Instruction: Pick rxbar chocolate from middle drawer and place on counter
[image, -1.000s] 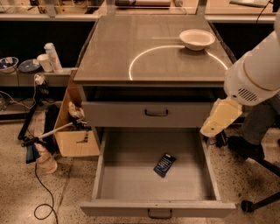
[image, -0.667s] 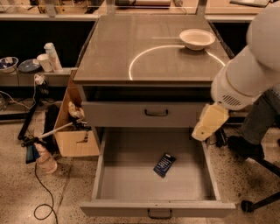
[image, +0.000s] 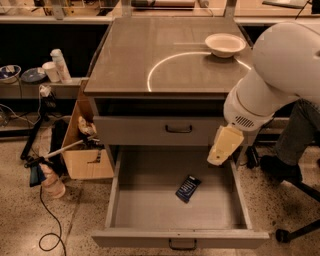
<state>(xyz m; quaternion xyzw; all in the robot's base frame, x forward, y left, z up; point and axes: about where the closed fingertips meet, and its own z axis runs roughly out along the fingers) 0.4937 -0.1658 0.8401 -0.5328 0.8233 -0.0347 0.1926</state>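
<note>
Rxbar chocolate (image: 188, 188), lettering unreadable, lies in middle drawer (image: 150, 202) — gripper (image: 220, 156) above-right, state unclear.

Rxbar chocolate (image: 188, 188): dark navy-black wrapper, pale lettering. Middle drawer (image: 150, 202): plain grey floor and walls, dark handle. Counter (image: 140, 45): grey-brown, thin white arc. Bowl (image: 225, 44) at counter's back right corner: white. Gripper (image: 216, 159) above drawer's right edge: cream-yellow; arm (image: 280, 65) white.

Speckled terrazzo floor (image: 20, 215), cardboard box (image: 89, 161) at left, low shelf (image: 25, 90) with bottles (image: 59, 65)
</note>
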